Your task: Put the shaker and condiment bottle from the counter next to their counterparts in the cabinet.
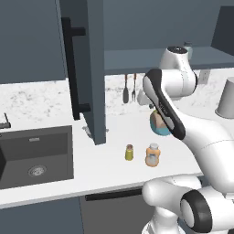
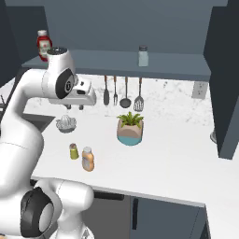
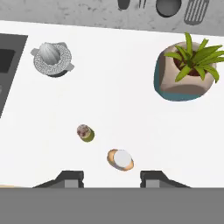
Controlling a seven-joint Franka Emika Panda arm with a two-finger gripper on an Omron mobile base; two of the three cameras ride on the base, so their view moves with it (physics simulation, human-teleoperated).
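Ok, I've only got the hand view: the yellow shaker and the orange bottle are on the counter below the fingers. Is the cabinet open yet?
Observer: Yes. The cabinet door stands swung open, edge-on above the counter near the sink.
Operator: Where's the other shaker?
Observer: A pale, grey-capped shaker stands upright near the middle of the shelf.
Operator: And the bottle's counterpart?
Observer: A red bottle stands upright at the shelf's left end, as the right base view shows it, well apart from the pale shaker.
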